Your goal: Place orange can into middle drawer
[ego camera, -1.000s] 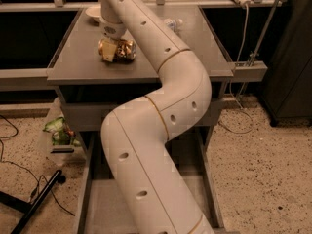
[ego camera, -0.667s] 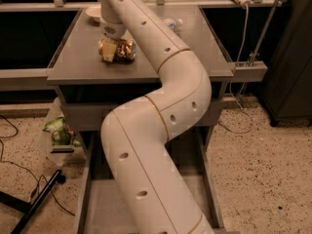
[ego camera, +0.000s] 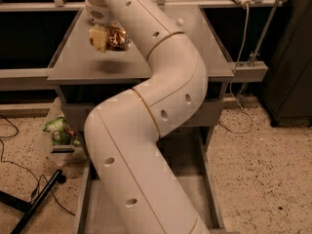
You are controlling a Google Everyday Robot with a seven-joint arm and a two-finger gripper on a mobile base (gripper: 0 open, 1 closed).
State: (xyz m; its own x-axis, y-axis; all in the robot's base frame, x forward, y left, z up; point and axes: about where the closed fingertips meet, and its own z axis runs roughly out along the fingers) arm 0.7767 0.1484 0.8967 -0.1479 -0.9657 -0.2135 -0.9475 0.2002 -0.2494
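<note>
My gripper (ego camera: 106, 37) is at the top left, over the grey cabinet top (ego camera: 78, 65). It is shut on the orange can (ego camera: 118, 37), a shiny gold-mottled can held clear above the surface, with its shadow on the top below it. One pale finger (ego camera: 97, 37) shows on the can's left side. The middle drawer (ego camera: 195, 179) stands pulled out at the bottom, a grey tray with low side walls. My white arm (ego camera: 146, 130) covers most of it.
A small clear bottle top (ego camera: 180, 21) peeks out behind my arm on the cabinet top. A green bag (ego camera: 59, 130) lies in a clear bin at the left, with a black stand leg (ego camera: 34, 204). A cable (ego camera: 243, 33) and a dark cabinet (ego camera: 292, 57) are at the right.
The can sat on the cabinet top under my gripper. It is now lifted off the surface, and gripper and can have moved up and slightly left.
</note>
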